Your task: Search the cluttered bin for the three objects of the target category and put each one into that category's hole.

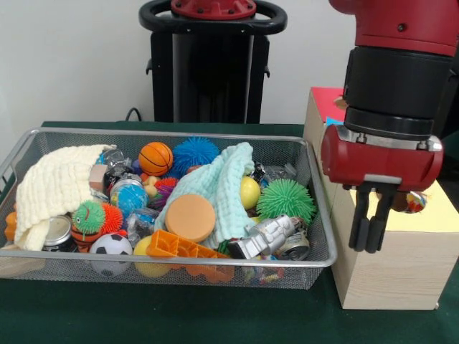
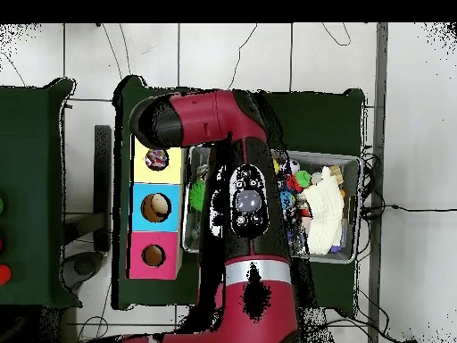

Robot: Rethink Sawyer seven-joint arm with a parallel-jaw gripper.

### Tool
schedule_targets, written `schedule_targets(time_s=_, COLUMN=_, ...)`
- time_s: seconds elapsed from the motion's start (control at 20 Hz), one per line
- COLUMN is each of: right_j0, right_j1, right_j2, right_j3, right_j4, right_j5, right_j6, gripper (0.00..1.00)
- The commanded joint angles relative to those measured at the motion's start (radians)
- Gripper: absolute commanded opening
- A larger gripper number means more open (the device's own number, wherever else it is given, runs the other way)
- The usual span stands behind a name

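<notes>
The red and black arm [image 1: 401,79] comes down over the wooden box [image 1: 394,265] that stands just beside the wire basket [image 1: 315,208] on the green bench [image 1: 143,315]. Its gripper [image 1: 371,240] hangs in front of the box's yellow top, with the two dark fingers [image 1: 358,226] pressed close together, so the jaws look closed with nothing between them. Just behind the fingers a small colourful ball [image 1: 414,202] sits at the yellow part of the box.

From above, the box shows three coloured sections in a row, yellow [image 2: 157,161], blue [image 2: 156,206] and pink [image 2: 153,255], each with a round hole. Something patterned fills the yellow hole, and a pale object lies in the blue one; I cannot tell what is in the pink one.

The basket is full. There is a cream cloth [image 1: 54,190] at one end and a light green cloth [image 1: 222,186] in the middle, with an orange disc [image 1: 190,217] lying on it. Around them I see a small basketball [image 1: 155,158], a blue spiky ball [image 1: 195,154], a green spiky ball [image 1: 285,200], a yellow ball [image 1: 249,192], a small football [image 1: 110,246], a silver toy figure [image 1: 269,235] and an orange plastic piece [image 1: 176,247].
</notes>
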Motion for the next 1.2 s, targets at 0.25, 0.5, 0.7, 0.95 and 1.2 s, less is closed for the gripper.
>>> schedule_targets(time_s=0.25, right_j0=-0.083, right_j1=-0.023, right_j2=0.029, right_j3=0.142, right_j4=-0.022, right_j5=0.115, right_j6=-0.115, gripper=0.00)
schedule_targets(time_s=0.5, right_j0=-0.082, right_j1=-0.018, right_j2=0.033, right_j3=0.186, right_j4=-0.022, right_j5=0.059, right_j6=-0.065, gripper=0.00)
schedule_targets(time_s=0.7, right_j0=-0.118, right_j1=-0.027, right_j2=0.062, right_j3=0.226, right_j4=-0.011, right_j5=0.081, right_j6=-0.109, gripper=0.00)
schedule_targets(time_s=0.95, right_j0=-0.144, right_j1=-0.021, right_j2=0.089, right_j3=0.276, right_j4=-0.017, right_j5=0.037, right_j6=-0.115, gripper=0.00)
schedule_targets(time_s=1.2, right_j0=-0.136, right_j1=-0.035, right_j2=0.095, right_j3=0.297, right_j4=-0.013, right_j5=0.046, right_j6=-0.098, gripper=0.00)
